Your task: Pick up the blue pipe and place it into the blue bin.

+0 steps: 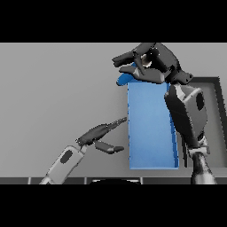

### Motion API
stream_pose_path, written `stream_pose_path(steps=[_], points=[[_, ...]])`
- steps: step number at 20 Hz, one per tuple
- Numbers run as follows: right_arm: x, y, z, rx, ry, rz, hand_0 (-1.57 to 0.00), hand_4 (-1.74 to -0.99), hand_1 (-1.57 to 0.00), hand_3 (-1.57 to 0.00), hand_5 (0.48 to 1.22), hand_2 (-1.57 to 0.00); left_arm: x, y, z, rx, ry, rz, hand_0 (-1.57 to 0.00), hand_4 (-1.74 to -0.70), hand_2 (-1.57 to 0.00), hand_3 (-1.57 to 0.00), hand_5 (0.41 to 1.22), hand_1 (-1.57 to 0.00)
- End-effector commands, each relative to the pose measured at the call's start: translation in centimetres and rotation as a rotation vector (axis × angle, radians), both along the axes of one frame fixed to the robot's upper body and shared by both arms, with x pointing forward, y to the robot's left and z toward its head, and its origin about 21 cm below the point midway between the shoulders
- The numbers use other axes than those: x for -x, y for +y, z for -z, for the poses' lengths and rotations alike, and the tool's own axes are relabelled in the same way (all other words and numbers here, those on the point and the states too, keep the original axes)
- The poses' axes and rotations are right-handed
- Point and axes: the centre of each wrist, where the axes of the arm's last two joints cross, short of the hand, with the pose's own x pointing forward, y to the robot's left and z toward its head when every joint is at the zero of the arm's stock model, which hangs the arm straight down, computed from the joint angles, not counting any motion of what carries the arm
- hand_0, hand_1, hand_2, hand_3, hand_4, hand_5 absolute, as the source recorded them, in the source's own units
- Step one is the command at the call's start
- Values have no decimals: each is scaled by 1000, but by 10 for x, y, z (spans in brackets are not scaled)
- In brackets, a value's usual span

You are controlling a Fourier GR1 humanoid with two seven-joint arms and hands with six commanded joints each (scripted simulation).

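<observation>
Head view: one grey bench (53, 88), seen from above.
Blue bin (150, 128): one, long and rectangular, right of centre, open side up.
Blue pipe (125, 79): one, only a short end showing at the bin's far edge, under my right robot hand.
Right robot hand (153, 62): fingers curled around the blue pipe, above the bin's far end.
Left robot hand (99, 134): fingers straight and apart, holding nothing, just left of the bin.
Writing: none I can read.
Dark tray (216, 119): one, partly visible at the right edge.

Blue pipe (125, 79) in right hand (153, 62) above blue bin (150, 128)
</observation>
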Motion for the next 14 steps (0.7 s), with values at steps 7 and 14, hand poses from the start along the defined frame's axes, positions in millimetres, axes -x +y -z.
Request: stream_pose_path(steps=[7, 14], points=[[-45, -59, 62, 83, 260, 297, -1571, -1740, -1571, -1571, 1117, -1571, -4, 5, 2, -18, 20, -33, 1, -898, 1, 1, 489, 1], [-34, -85, 160, 207, 569, 438, -1571, -1741, -1571, -1571, 1120, -1571, -5, 7, 2, 3, 27, -30, 1, -887, 1, 1, 466, 1]])
